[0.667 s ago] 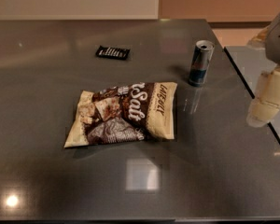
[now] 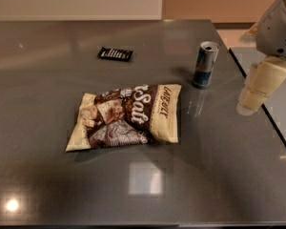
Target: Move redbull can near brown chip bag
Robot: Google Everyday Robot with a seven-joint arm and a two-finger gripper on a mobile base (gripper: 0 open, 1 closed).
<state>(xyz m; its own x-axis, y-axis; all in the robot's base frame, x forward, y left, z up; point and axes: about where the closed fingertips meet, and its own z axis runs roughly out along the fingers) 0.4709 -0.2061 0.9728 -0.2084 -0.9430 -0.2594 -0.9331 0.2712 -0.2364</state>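
The redbull can [image 2: 205, 64] stands upright on the grey table, right of centre and towards the back. The brown chip bag [image 2: 126, 117] lies flat in the middle of the table, with "Salt" lettering; its cream right edge is a short gap in front and to the left of the can. My gripper [image 2: 249, 105] hangs at the right edge of the view, to the right of the can and slightly nearer the camera. It is apart from the can and holds nothing.
A small black wrapper [image 2: 115, 54] lies at the back, left of the can. The grey table [image 2: 47, 175] ends at a dark seam [image 2: 271, 118] on the right, with a second surface beyond it. A wall runs behind the table.
My gripper has moved left, closer to the can. The can, the bag and the wrapper have not moved.
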